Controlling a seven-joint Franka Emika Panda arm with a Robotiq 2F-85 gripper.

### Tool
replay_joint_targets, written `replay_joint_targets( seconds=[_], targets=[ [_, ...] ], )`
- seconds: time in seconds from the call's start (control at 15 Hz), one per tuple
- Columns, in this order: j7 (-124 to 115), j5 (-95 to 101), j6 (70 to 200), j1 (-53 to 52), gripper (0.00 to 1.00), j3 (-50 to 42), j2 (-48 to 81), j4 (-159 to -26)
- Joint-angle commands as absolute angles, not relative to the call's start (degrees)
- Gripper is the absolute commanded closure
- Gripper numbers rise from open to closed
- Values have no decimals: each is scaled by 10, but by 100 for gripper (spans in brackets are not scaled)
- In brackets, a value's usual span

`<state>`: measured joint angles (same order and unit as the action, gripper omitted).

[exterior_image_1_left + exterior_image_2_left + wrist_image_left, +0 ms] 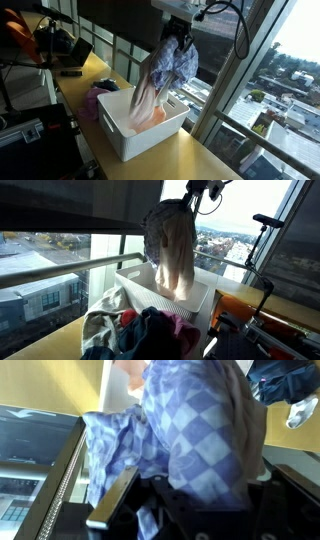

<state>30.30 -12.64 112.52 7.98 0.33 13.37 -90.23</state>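
Note:
My gripper (180, 38) is shut on a blue and white checked cloth (172, 62) and holds it up high. The cloth hangs down with its pale lower end reaching into a white plastic basket (120, 135) on the yellow table. In an exterior view the cloth (172, 242) hangs from the gripper (190, 200) over the basket (198, 292). In the wrist view the checked cloth (195, 435) fills the frame between the fingers (195, 495). The cloth's pale orange (152, 116) end hangs in the basket.
A purple garment (98, 98) lies on the table beside the basket. A pile of mixed clothes (135, 332) lies in front of the basket. Large windows (250, 70) run beside the table. A laptop (68, 50) and gear stand at the far end.

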Motion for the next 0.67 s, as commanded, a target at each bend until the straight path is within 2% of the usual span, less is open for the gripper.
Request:
replay_joint_targets(
  seconds=[0.0,0.4,0.47,0.53,0.6],
  targets=[
    [310,-129,1169,68,100,10,162,-950],
    [298,-103,1230,53,100,20,251,-982],
    [295,-95,1241,49,91,22,258,-987],
    [291,-81,1251,44,74,23,262,-991],
    [290,-68,1261,40,67,25,264,-995]
  ],
)
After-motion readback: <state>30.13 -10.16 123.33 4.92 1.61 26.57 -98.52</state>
